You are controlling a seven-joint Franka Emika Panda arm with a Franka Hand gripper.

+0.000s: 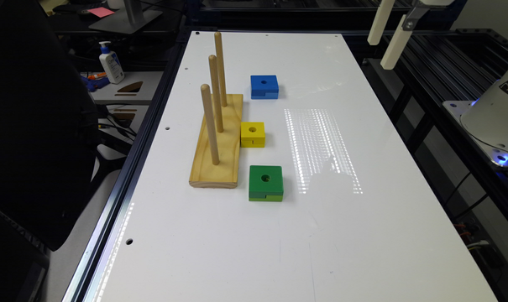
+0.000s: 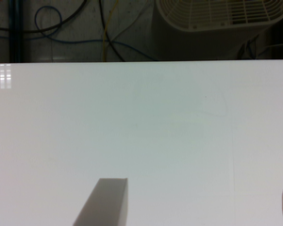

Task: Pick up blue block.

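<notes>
Bare white table [image 1: 304,251] fills the near part of the exterior view, with wide open surface running up to the near edge and out to the exterior view's right. Small holes dot the strip along the left edge, where a dark metal rail borders the top.

Nearest of the pieces is the green block [image 1: 265,183], flat on the table just beside the near end of the wooden peg base [image 1: 218,144]. That base lies lengthwise and carries three upright pegs in a row. Behind the green one sits the yellow block [image 1: 252,134], touching or nearly touching the base's side. Farthest back lies the blue block [image 1: 264,87], flat, its round hole facing up and its notch on the side toward the camera, a little apart from the base and well short of the far edge. All three blocks stand clear of each other, with free room on their right.

High at the far right corner, beyond the table's right edge, hang the jaws [image 1: 387,34], their two pale fingers spread apart and holding nothing. In the wrist view, one fingertip [image 2: 105,202] appears over empty tabletop, the other at the frame's border.
</notes>
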